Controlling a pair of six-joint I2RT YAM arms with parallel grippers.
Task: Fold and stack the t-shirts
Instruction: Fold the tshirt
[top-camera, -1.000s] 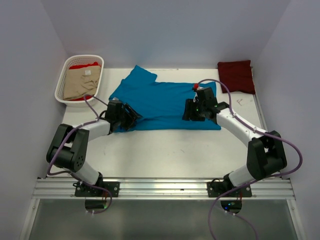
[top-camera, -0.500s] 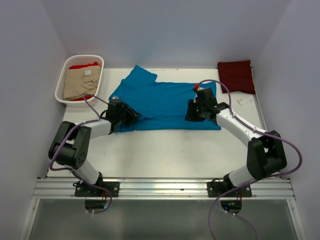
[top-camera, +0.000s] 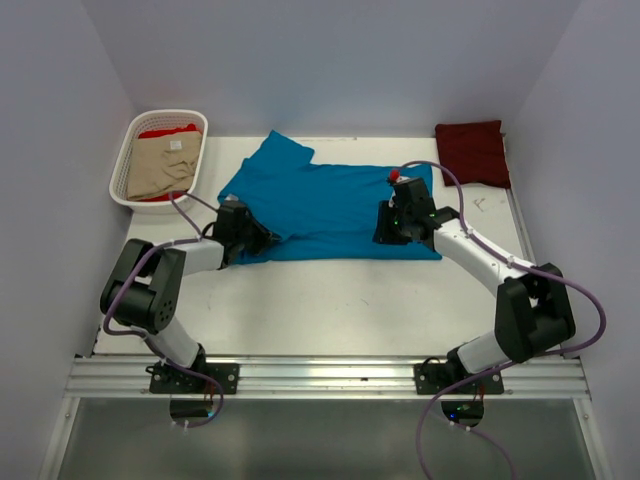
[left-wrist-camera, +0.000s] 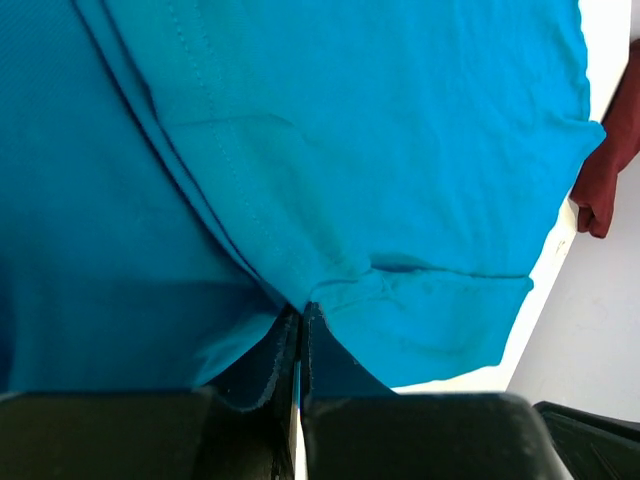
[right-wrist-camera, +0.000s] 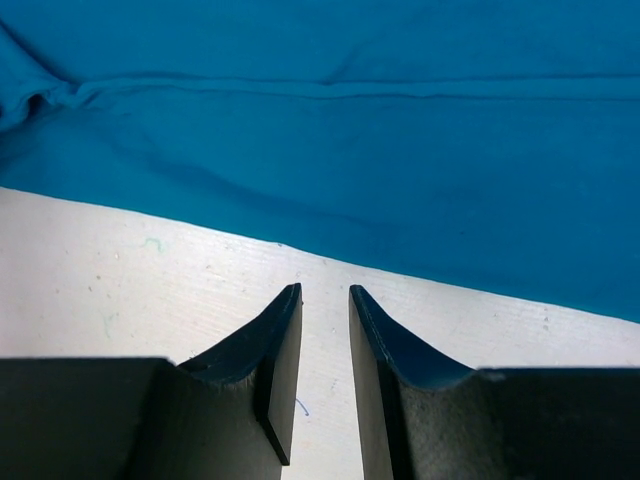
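Fingers (left-wrist-camera: 250, 375) of the left gripper (left-wrist-camera: 300, 325) are pressed together on a bunched fold of the teal shirt (top-camera: 330, 205), which is spread flat at the middle of the table (top-camera: 330, 300), while the right gripper (right-wrist-camera: 322, 295) is held with only a narrow gap and nothing between its tips. Several faults are to be expected from this state. Because the pinched fold lies at a seam where layers overlap, more than one layer may be caught, or the cloth may slip out under tension. If the left side is lifted alone, the shirt is likely to be dragged and skewed, since the right side is not gripped. With so narrow a gap, the hem may be pushed ahead of the right fingers rather than taken between them. The left arm is folded low, its forearm laid out toward the shirt's near left corner. The right arm is reached up and inward from its base, its wrist tipped down over the shirt's right part; in the wrist view the tips are seen against bare table just beside the cloth edge, and contact cannot be judged.
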